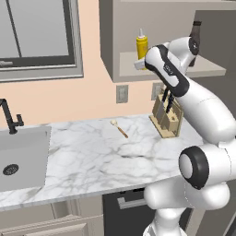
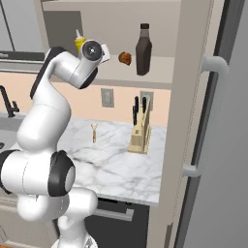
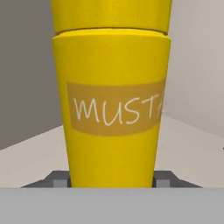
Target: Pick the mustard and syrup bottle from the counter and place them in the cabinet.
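The mustard [image 3: 111, 109], a yellow bottle with a tan label, stands upright on the cabinet's beige shelf [image 1: 209, 69]. My gripper [image 3: 111, 181] holds its lower body, one fingertip [image 3: 61, 180] tight against each side. From the base, the mustard [image 1: 142, 46] [image 2: 79, 42] rises just behind my wrist. The syrup bottle [image 2: 143, 48] stands upright further right on the same shelf [image 2: 162, 68]; in the left base view my arm partly hides the syrup bottle [image 1: 195, 39]. The marble counter [image 1: 92, 156] [image 2: 116, 162] lies below.
A small brown croissant [image 2: 125, 58] sits on the shelf between the two bottles. On the counter are a knife block [image 1: 167, 117] [image 2: 139, 131] and a wooden spoon [image 1: 120, 129] [image 2: 94, 131]. A sink [image 1: 23, 156] with a black faucet [image 1: 11, 117] is at the left, a tall grey fridge door [image 2: 218, 145] at the right.
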{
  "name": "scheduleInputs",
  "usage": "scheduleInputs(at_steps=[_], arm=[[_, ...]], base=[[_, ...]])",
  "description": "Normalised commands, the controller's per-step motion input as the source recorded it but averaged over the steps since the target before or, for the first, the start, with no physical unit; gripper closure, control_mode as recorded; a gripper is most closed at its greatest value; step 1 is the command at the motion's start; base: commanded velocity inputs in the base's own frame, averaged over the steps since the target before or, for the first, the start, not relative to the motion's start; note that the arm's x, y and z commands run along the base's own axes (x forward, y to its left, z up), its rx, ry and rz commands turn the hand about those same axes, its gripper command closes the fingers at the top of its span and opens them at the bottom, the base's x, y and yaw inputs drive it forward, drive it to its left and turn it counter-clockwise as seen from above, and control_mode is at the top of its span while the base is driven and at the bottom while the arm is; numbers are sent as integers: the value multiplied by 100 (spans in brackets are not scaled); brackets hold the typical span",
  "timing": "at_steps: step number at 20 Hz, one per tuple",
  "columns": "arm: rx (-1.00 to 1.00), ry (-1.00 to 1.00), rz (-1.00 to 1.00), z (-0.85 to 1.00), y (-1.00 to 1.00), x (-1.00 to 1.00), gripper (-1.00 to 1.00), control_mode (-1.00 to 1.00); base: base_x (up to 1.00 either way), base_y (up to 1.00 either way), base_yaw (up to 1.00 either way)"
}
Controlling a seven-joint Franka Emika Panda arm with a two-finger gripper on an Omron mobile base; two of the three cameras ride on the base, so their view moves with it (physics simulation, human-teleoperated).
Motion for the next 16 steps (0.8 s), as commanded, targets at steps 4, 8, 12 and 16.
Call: scheduleInputs(at_steps=[4,8,12,16], arm=[[0,-7,0,-2,-4,0,-100,-100],[0,-4,0,-8,-3,8,-100,-100],[0,-3,0,-6,-3,9,-100,-100],[0,-5,0,0,0,-1,-100,-100]], base=[[0,0,0],[0,0,0],[0,0,0],[0,0,0]])
